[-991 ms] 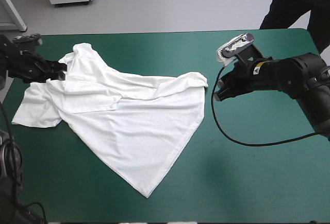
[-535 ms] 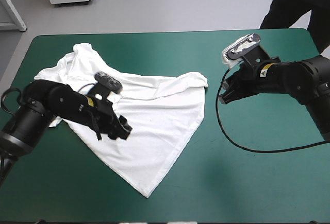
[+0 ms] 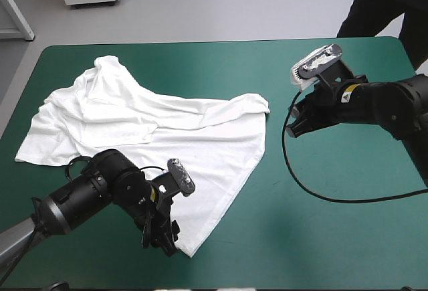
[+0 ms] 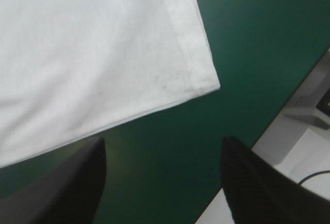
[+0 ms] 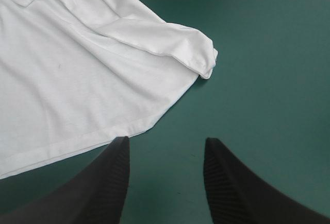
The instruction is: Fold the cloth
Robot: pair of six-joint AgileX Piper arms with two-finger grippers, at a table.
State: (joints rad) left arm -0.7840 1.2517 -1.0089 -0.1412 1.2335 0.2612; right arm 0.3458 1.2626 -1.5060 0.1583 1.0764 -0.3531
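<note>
High view: mounted above and behind the robot, facing forward and down. The whole desk (image 3: 321, 237) is in frame with its far edge near the top; this is the farthest camera.

Left wrist view: close over the left pincer (image 4: 162, 147), looking down past its spread fingers at the T-shirt (image 4: 77, 54), its hem corner (image 4: 214, 85) and a desk edge.

Right wrist view: close, looking along the right pincer (image 5: 166, 141) at the T-shirt's bunched right corner.

The high view contains both wrist patches. The wrist views cover separate corners.
</note>
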